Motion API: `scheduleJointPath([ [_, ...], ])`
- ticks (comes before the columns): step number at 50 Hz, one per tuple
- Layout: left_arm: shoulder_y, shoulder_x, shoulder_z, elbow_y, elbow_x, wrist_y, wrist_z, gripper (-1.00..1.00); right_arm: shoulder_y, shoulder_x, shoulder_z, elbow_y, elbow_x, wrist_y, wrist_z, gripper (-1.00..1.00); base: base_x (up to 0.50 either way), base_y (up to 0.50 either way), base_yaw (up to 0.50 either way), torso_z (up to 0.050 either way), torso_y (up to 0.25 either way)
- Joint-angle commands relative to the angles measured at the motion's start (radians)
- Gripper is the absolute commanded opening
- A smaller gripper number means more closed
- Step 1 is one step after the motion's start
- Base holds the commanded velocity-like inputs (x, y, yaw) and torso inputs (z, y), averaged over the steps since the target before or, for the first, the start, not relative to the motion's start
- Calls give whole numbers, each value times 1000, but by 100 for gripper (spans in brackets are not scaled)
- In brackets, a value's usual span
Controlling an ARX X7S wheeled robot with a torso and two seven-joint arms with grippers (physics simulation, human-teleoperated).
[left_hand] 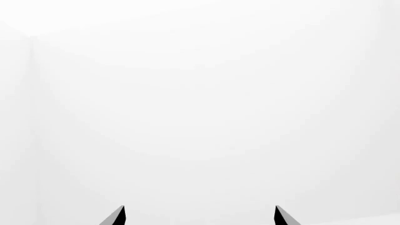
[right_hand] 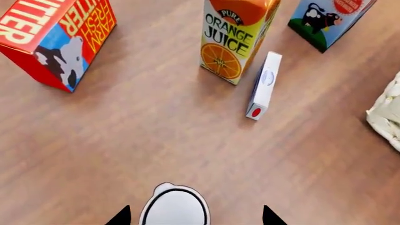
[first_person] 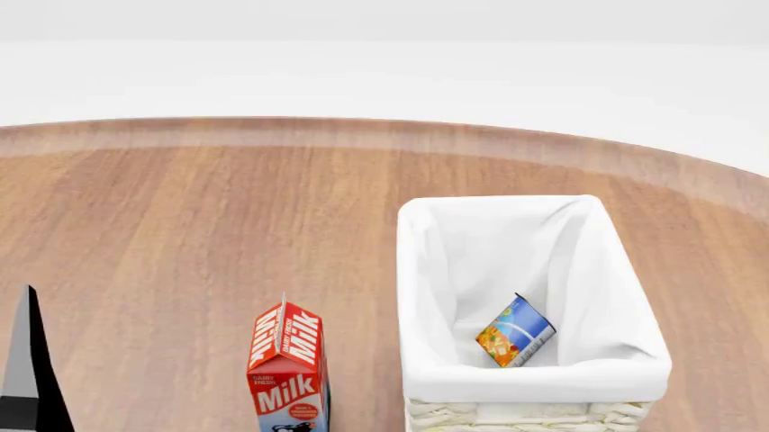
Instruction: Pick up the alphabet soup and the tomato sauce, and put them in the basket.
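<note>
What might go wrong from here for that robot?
The right claw hangs open over a silvery-topped can, likely the tomato sauce, not yet gripped; a crooked close could tip it. The orange juice carton and small white box stand nearby and could get knocked. The alphabet soup already lies in the basket.

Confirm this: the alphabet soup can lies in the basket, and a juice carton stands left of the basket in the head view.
Not quite. The alphabet soup does lie tilted in the basket, but the head view shows a milk carton left of it, not juice.
</note>
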Motion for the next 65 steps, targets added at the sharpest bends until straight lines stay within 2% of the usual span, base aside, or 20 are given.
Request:
scheduleJointPath([
  [1,0,-1,1,-1,1,2,-2,100,-6,1,-14,6,-6,-21,-10,100,0,0,0,0,0],
  [26,7,-2,4,-11,1,16,-3,100,-40,-7,-97,92,-93,-117,-57,100,0,0,0,0,0],
  [65,14,-8,4,-11,0,26,-10,100,-81,-26,-130,238,-147,-235,-104,100,0,0,0,0,0],
])
